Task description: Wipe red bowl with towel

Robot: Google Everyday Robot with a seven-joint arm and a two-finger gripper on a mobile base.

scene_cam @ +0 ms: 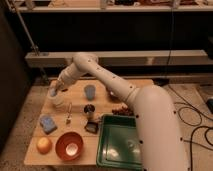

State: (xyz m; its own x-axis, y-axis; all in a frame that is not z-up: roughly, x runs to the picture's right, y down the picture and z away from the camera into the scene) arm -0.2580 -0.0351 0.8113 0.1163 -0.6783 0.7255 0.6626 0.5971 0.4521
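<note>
red bowl stands upright at the front left of the wooden tabletop, its mouth facing straight up. it is round, so it has no long axis to speak of. something pale shows in its bottom. just to its left lies an orange fruit, close to the bowl; whether they touch i cannot tell. to its right, very near, sits a green tray, whose long side runs from the front edge towards the back.

behind the bowl lie a blue sponge and a thin utensil that points roughly front to back. a small dark cup stands further back, and a dark object lies by the tray's back left corner. a blue cup stands upright near the middle of the tabletop.

the gripper is at the back left, well apart from the bowl, pointing down onto a white object that rests on the tabletop. it seems to touch the top of that object. the gripper is closed; whether the white object is the towel cannot be told. the white arm reaches to it from the right, over the tabletop.

no brand, label or writing can be read on anything.
</note>
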